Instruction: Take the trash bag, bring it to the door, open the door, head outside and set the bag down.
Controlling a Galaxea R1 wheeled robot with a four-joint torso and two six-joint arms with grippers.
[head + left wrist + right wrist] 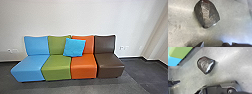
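Grippers, left and right: whether open or closed, cannot tell. Trash bag (208,13): dark, glossy, whitish along one edge; lying on the grey floor (228,72), near the row of coloured seats (83,66). Blue cushion (75,47): propped near the row's middle. Step in hand, as judged: pick-up. Method advised: slow descent over the bag, generous fold of plastic rather than thin pinch, straight lift, hold checked before driving; thin film could tear or slip

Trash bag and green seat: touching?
Apart. The right wrist view shows a strip of grey floor between the trash bag and the green seat.
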